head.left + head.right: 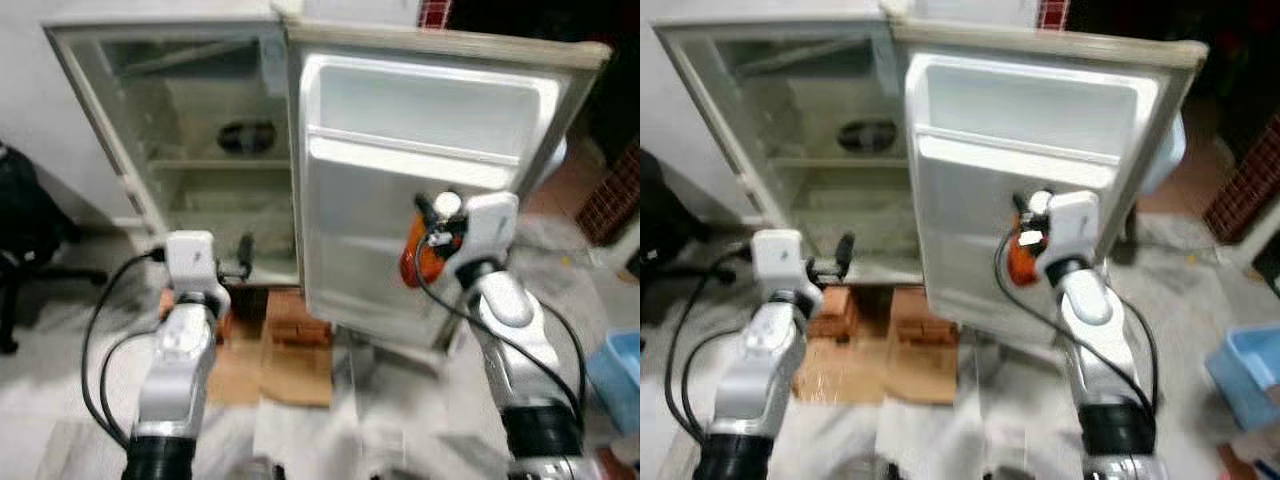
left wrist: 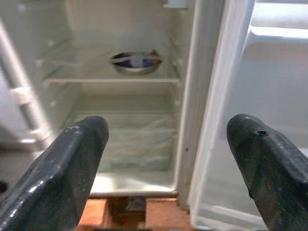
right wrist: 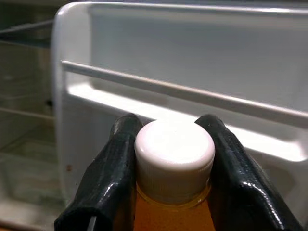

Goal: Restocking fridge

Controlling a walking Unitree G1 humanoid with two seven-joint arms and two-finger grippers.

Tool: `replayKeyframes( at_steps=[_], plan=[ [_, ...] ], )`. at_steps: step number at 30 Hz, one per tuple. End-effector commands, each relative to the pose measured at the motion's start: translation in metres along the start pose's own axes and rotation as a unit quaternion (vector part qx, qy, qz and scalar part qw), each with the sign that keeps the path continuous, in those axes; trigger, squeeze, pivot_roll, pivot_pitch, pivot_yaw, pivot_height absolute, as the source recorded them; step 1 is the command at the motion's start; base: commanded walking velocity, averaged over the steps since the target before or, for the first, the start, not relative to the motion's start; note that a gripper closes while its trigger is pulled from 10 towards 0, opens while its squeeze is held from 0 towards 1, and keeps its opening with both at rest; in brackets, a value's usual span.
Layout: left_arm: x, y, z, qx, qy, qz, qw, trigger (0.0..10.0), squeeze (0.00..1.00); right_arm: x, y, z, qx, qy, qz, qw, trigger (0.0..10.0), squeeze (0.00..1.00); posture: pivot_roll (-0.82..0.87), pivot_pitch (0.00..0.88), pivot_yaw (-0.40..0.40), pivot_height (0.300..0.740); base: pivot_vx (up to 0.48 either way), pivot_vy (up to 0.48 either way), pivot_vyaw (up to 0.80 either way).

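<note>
Right wrist view shows the right gripper (image 3: 174, 159) with its jaws closed on the neck of an orange bottle (image 3: 173, 214), one black finger on each side just under the white cap (image 3: 174, 159). No label or writing can be read on the bottle or cap. The bottle is held upright in front of the open fridge door (image 1: 430, 200), just below the rail (image 3: 192, 94) of the door's upper shelf, apart from the door liner.

From the head camera, the fridge (image 1: 180, 150) stands open with its door swung toward the robot's right, the door's inner side facing the camera. A metal bowl (image 2: 136, 62) sits on an inner shelf (image 2: 110, 79); the lower compartment beneath it offers open room. The left gripper (image 2: 168, 163) hangs before the cabinet's lower edge, its jaws spread wide and holding nothing. Bricks (image 1: 295, 330) and flattened cardboard (image 1: 265, 370) lie on the floor under the fridge's front edge. A blue bin (image 1: 615, 370) sits at the far right, and a black chair (image 1: 25, 240) at the far left.
</note>
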State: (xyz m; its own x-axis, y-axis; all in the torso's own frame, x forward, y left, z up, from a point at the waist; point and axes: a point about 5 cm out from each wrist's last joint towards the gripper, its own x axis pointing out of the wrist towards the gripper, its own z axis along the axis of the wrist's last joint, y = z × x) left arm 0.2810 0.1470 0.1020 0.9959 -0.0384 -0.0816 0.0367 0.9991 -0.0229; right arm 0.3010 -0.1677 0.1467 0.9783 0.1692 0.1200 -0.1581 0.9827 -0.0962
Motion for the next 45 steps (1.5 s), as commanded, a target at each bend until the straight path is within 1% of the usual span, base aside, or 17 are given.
replayKeyframes(
  at_steps=[1, 3, 5, 6, 7, 11, 13, 16, 22, 23, 24, 25, 30, 33, 35, 39, 45],
  plan=[
    [0.000, 0.009, 0.002, 0.003, -0.004, 0.014, 1.000, 10.0, 0.00, 0.006, 0.005, 0.013, 0.005, -0.027, 0.007, 1.000, 10.0, 0.00, 0.00, 0.012, 0.006, 0.740, 0.465, 0.000, 0.00],
    [0.000, 0.010, 0.000, 0.015, 0.003, 0.018, 1.000, 10.0, 0.00, 0.006, 0.005, 0.012, 0.008, -0.026, 0.005, 1.000, 10.0, 0.00, 0.00, 0.012, 0.006, 0.740, 0.456, 0.000, 0.00],
    [0.000, 0.010, 0.001, -0.005, -0.005, 0.017, 1.000, 10.0, 0.00, 0.005, 0.005, 0.012, 0.008, -0.026, 0.006, 1.000, 10.0, 0.00, 0.00, 0.015, 0.007, 0.740, 0.431, 0.000, 0.00],
    [0.000, 0.010, 0.002, -0.005, -0.004, 0.017, 1.000, 10.0, 0.00, 0.005, 0.005, 0.012, 0.006, -0.026, 0.005, 1.000, 10.0, 0.00, 0.00, 0.015, 0.007, 0.740, 0.289, 0.000, 0.00],
    [0.000, 0.009, 0.000, 0.007, 0.003, 0.016, 1.000, 10.0, 0.00, 0.005, 0.005, 0.012, 0.005, -0.026, 0.005, 1.000, 10.0, 0.00, 0.00, 0.015, 0.006, 0.740, 0.000, 0.000, 0.00],
    [-0.001, 0.009, 0.000, 0.016, -0.001, 0.009, 1.000, 10.0, 0.00, 0.006, 0.005, 0.012, 0.005, -0.027, 0.004, 1.000, 10.0, 0.00, 0.00, 0.016, 0.006, 0.740, 0.078, 0.000, 0.00],
    [-0.001, 0.009, 0.000, 0.004, -0.001, 0.010, 1.000, 10.0, 0.00, 0.006, 0.005, 0.012, 0.005, -0.027, 0.004, 1.000, 10.0, 0.00, 0.00, 0.017, 0.006, 0.740, 0.315, 0.000, 0.00],
    [0.000, 0.007, 0.002, 0.005, -0.007, 0.001, 1.000, 10.0, 0.00, 0.006, 0.005, 0.012, 0.006, -0.026, 0.003, 1.000, 10.0, 0.00, 0.00, 0.016, 0.005, 0.740, 0.096, 0.000, 0.00],
    [-0.001, 0.007, 0.001, 0.005, -0.005, 0.010, 1.000, 10.0, 0.00, 0.006, 0.005, 0.012, 0.006, -0.025, 0.002, 1.000, 10.0, 0.00, 0.00, 0.017, 0.006, 0.740, 0.000, 0.000, 0.00],
    [-0.002, 0.007, 0.000, -0.011, -0.003, 0.004, 1.000, 10.0, 0.00, 0.004, 0.005, 0.011, 0.005, -0.023, 0.002, 1.000, 10.0, 0.00, 0.00, 0.017, 0.005, 0.740, 0.000, 0.000, 0.00],
    [-0.002, 0.007, 0.000, -0.011, -0.003, 0.004, 1.000, 10.0, 0.00, 0.004, 0.005, 0.011, 0.005, -0.023, 0.002, 1.000, 10.0, 0.00, 0.00, 0.017, 0.005, 0.740, 0.000, 0.000, 0.00],
    [-0.003, 0.007, 0.000, -0.018, -0.002, -0.001, 1.000, 10.0, 0.00, 0.002, 0.005, 0.010, 0.005, -0.019, 0.003, 1.000, 10.0, 0.00, 0.00, 0.019, 0.005, 0.740, 0.000, 0.000, 0.00],
    [-0.006, 0.009, -0.007, -0.002, 0.020, -0.003, 1.000, 10.0, 0.00, -0.005, 0.008, 0.002, 0.008, 0.009, 0.010, 1.000, 10.0, 0.00, 0.00, 0.025, 0.003, 0.740, 0.000, 0.000, 0.00],
    [-0.010, 0.012, -0.013, 0.001, 0.035, 0.000, 0.999, 10.0, 0.00, -0.012, 0.010, -0.005, 0.011, 0.025, 0.010, 1.000, 10.0, 0.00, 0.00, 0.033, 0.002, 0.740, 0.000, 0.000, -0.78],
    [-0.007, 0.011, -0.009, 0.011, 0.028, -0.010, 0.999, 10.0, 0.00, -0.013, 0.011, -0.005, 0.015, 0.029, 0.008, 0.999, 10.0, 0.00, 0.00, 0.044, -0.002, 0.740, 0.000, 0.000, -0.78],
    [-0.007, 0.008, -0.008, 0.009, 0.034, -0.023, 0.999, 10.0, 0.00, -0.015, 0.013, -0.006, 0.011, 0.033, 0.010, 0.999, 10.0, 0.00, -0.01, 0.059, 0.002, 0.740, 0.000, 0.000, -0.71],
    [-0.011, 0.004, -0.009, 0.009, 0.041, -0.044, 0.998, 10.0, 0.00, -0.019, 0.016, -0.009, 0.008, 0.046, 0.016, 0.999, 10.0, 0.00, -0.01, 0.078, 0.003, 0.740, 0.000, 0.000, 0.00]
  ],
)
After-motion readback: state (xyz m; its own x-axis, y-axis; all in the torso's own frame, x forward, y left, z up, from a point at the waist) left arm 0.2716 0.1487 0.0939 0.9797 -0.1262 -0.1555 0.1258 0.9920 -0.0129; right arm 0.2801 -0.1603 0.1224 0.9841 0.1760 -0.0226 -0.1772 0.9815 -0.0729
